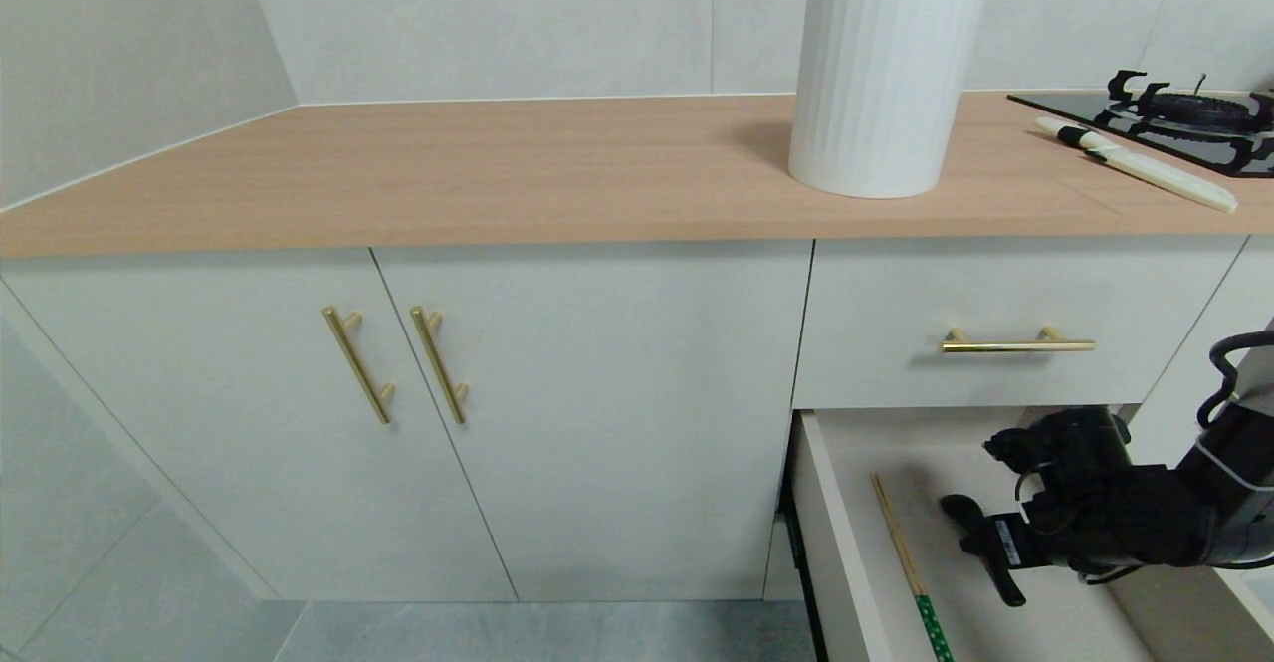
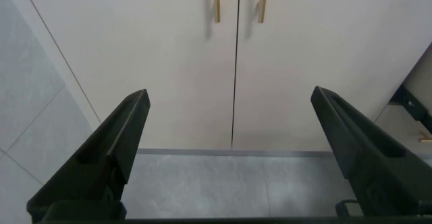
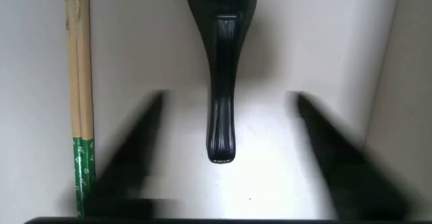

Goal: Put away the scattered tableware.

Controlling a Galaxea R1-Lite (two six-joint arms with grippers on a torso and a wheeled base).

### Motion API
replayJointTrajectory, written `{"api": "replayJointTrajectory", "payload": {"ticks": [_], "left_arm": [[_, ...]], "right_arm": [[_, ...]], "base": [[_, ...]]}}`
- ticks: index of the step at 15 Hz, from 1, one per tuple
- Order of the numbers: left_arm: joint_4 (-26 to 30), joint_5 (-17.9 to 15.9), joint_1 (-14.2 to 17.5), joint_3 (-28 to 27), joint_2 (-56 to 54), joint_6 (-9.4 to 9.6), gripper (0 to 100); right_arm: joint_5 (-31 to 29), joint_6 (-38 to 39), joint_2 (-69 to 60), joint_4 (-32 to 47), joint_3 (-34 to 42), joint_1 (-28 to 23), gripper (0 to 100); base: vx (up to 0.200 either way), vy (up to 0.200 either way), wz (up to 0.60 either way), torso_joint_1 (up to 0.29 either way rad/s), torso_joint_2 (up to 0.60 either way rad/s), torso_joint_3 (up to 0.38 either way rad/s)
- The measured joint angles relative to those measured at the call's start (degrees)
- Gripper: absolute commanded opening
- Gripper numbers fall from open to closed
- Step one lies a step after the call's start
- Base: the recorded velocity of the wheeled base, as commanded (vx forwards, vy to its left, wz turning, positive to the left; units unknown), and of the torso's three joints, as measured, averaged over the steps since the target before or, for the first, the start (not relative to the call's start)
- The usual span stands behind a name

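Observation:
A lower drawer (image 1: 832, 533) stands pulled out at the right of the cabinet. Inside it lie a pair of wooden chopsticks (image 1: 906, 567) (image 3: 79, 82) with green ends and, beside them, a black spoon (image 1: 980, 543) (image 3: 223, 75), bowl toward the back. My right gripper (image 1: 1035, 533) (image 3: 229, 99) hangs just above the spoon, open, its fingers on either side of the handle and clear of it. A cream-coloured knife (image 1: 1135, 164) rests on the wooden counter beside the stove. Low in front of the cabinet doors, my left gripper (image 2: 229, 94) is open with nothing in it.
A tall white ribbed vase (image 1: 881, 65) stands on the counter (image 1: 448, 164). A black gas hob (image 1: 1194, 119) sits at the far right. Above the open drawer is a closed drawer with a gold handle (image 1: 1017, 343). Two doors with gold handles (image 1: 438, 363) are closed.

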Motion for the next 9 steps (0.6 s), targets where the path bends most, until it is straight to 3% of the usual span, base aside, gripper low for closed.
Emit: {"api": "replayJointTrajectory", "payload": {"ticks": [4, 9], "left_arm": [[0.0, 0.0, 0.0, 0.0, 0.0, 0.02, 100], [0.0, 0.0, 0.0, 0.0, 0.0, 0.02, 100]], "right_arm": [[-0.2, 0.0, -0.9, 0.0, 0.1, -0.4, 100], [-4.8, 0.0, -5.0, 0.4, 1.4, -0.5, 100]], "base": [[0.0, 0.0, 0.0, 0.0, 0.0, 0.0], [0.0, 0.0, 0.0, 0.0, 0.0, 0.0]]}}
